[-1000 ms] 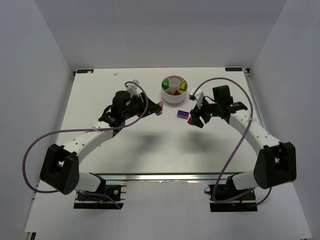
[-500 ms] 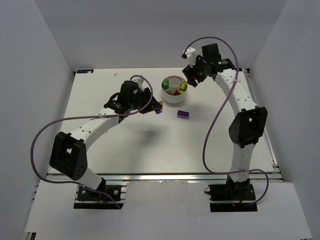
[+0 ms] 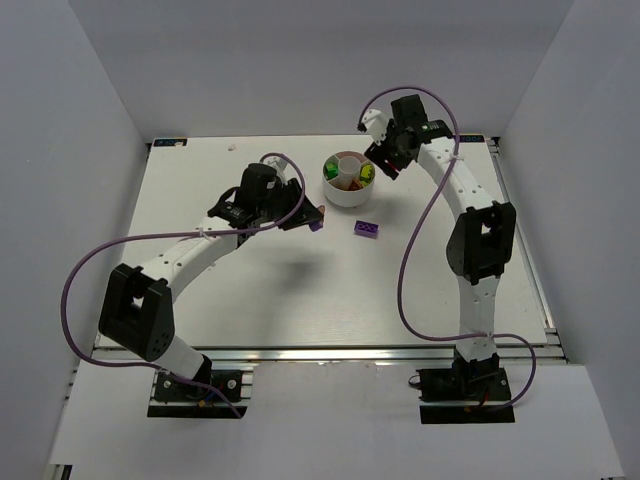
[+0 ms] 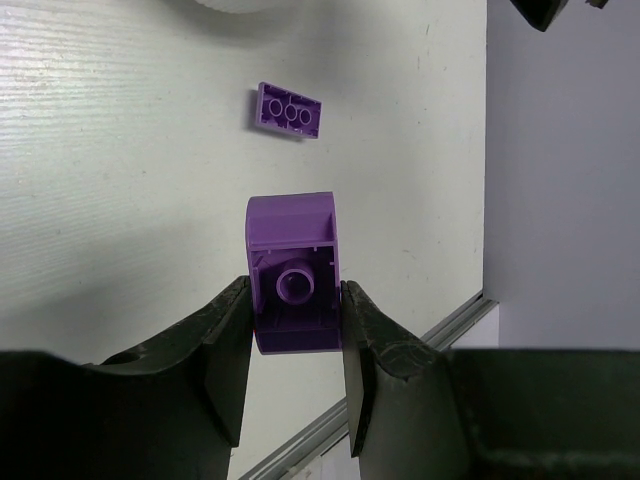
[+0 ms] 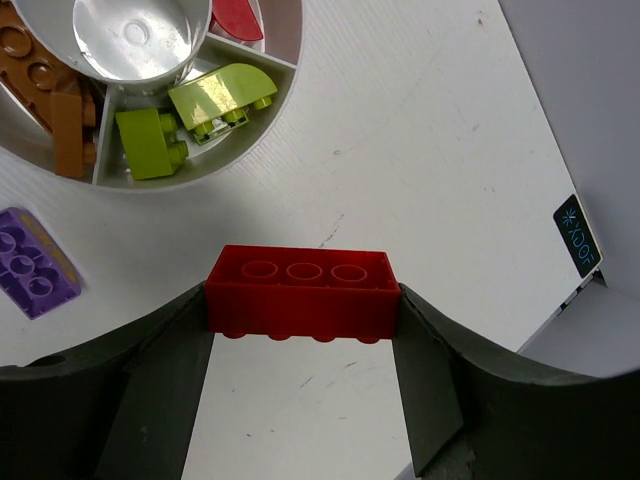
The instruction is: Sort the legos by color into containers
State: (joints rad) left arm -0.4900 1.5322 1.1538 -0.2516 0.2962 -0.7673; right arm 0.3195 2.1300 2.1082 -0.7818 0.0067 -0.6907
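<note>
- Your left jaws are clenched on a purple curved brick [image 4: 292,275], one pad on each of its sides. Its hollow underside, with a single round tube, faces the wrist camera.
- Straight ahead of the left jaws, beyond the held piece and apart from it, a flat purple plate [image 4: 290,108] lies on the counter [image 3: 250,290], undersides of its studs up.
- Your right jaws are grasping a red brick [image 5: 300,293] by its two short ends. It sits level across the gap, with three round tubes showing on the face toward the camera.
- Ahead of the right jaws and to their left sits the white dish [image 3: 345,198]. The red brick hangs short of its rim, over bare counter.
- In the dish wedge nearest the right jaws you have two yellow-green bricks [image 5: 222,95], one of them curved.
- The wedge further left holds orange bricks [image 5: 45,95], and a red piece [image 5: 238,15] shows in the wedge on the far side.
- The central well [image 5: 130,35] is round and white.
- From the right jaws, the same purple plate lies off to the left, near the dish's outer wall.
</note>
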